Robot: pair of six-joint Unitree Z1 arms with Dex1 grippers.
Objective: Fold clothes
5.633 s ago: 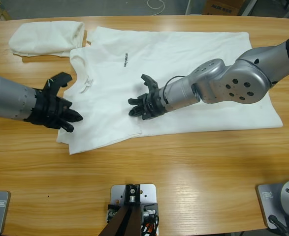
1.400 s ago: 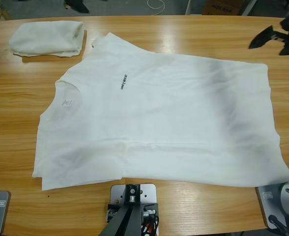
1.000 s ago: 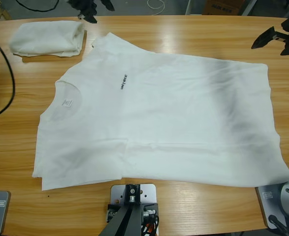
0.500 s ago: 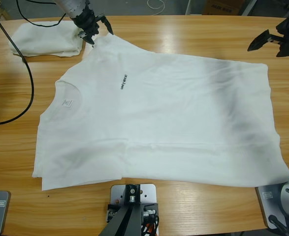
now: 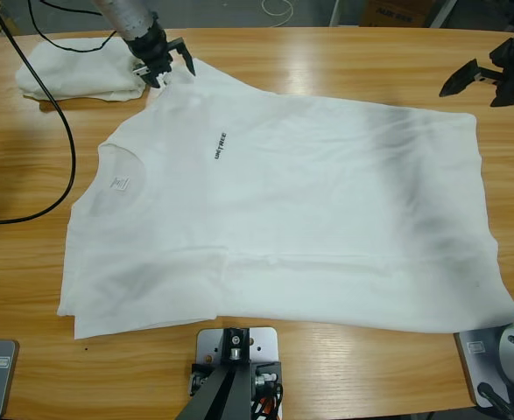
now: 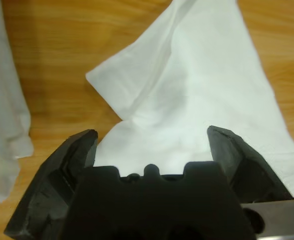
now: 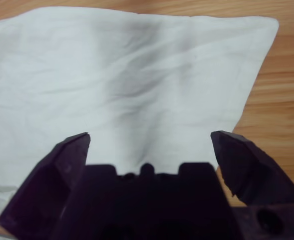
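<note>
High view: one white T-shirt [image 5: 283, 210] is lying spread flat across the wooden worktop [image 5: 327, 61], collar [image 5: 116, 175] pointing toward the frame's left, small black lettering [image 5: 219, 146] showing on the chest. A second white T-shirt [image 5: 77, 68], folded, is sitting at the worktop's upper left corner, just beside the spread shirt's upper sleeve [image 5: 182, 74]. A black cable [image 5: 59, 122] is trailing over the worktop at the left.

Left tool [image 5: 165, 63]: jaws are standing released, hovering at the upper sleeve's tip, between the two shirts. Left wrist view: the sleeve's folded corner [image 6: 136, 85] is lying between the spread jaws of the left tool [image 6: 154, 145], the folded shirt's edge [image 6: 4, 110] showing at the frame's left.

Right tool [image 5: 480, 79]: jaws are standing released, hanging over bare wood near the spread shirt's upper hem corner, apart from the cloth. Right wrist view: the right tool [image 7: 149, 150] is looking over that hem corner [image 7: 257, 30].
</note>
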